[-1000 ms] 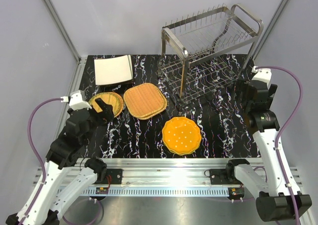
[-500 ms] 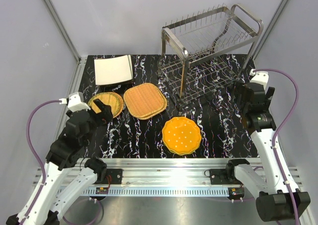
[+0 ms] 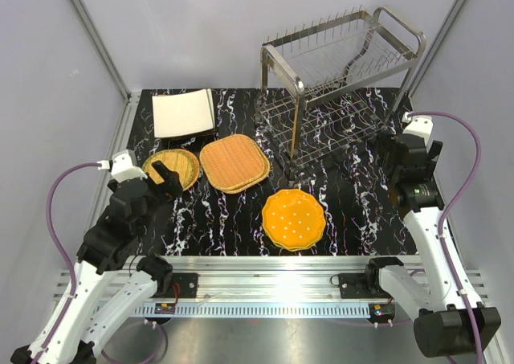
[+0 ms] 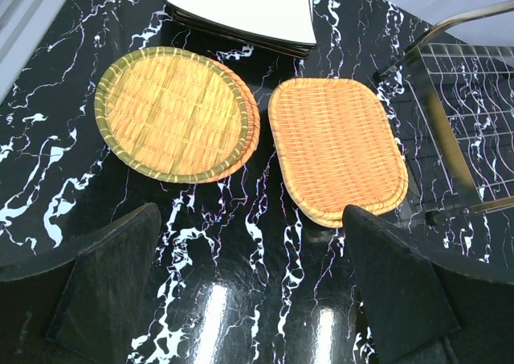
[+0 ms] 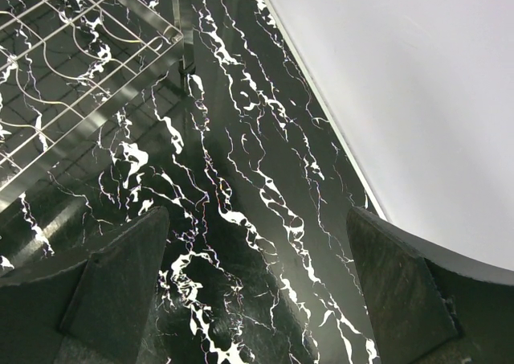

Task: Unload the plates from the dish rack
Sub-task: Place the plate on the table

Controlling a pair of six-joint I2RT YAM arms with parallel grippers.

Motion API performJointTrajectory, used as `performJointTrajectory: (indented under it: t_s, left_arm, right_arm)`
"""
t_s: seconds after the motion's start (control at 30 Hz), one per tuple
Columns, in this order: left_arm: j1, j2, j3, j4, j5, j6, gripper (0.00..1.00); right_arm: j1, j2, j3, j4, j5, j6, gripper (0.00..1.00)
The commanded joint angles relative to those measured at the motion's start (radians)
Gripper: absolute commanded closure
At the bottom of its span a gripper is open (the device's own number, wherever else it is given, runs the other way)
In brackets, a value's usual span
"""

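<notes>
Top external shows plates (image 3: 294, 219) beside dish rack (image 3: 337, 59), lettering perhaps illegible.

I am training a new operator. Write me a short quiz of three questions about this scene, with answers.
1. True or false: the dish rack holds no plates.
2. Fill in: the left gripper and the right gripper are both ____, holding nothing.
3. Where does the orange dotted plate lie? A) on the dish rack's upper tier B) on the table C) in the left gripper
Key: 1 true; 2 open; 3 B.
</notes>
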Motion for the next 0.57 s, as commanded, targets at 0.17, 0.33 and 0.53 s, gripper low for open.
performJointTrajectory:
  t_s: [0.17, 0.33, 0.53]
  left_arm:
    - [0.003, -0.003, -0.011, 0.052, -0.062, -0.002, 0.01]
    - [0.005, -0.009, -0.027, 0.083, -0.063, -0.007, 0.01]
    - [0.003, 0.007, -0.027, 0.112, -0.077, 0.019, 0.01]
  right_arm:
    - [-0.002, 0.009, -0.008, 0.067, 0.038, 0.012, 0.00]
    - [-0.003, 0.012, -0.017, 0.081, 0.040, 0.010, 0.00]
    - [-0.001, 0.015, -0.041, 0.116, 0.028, -0.043, 0.00]
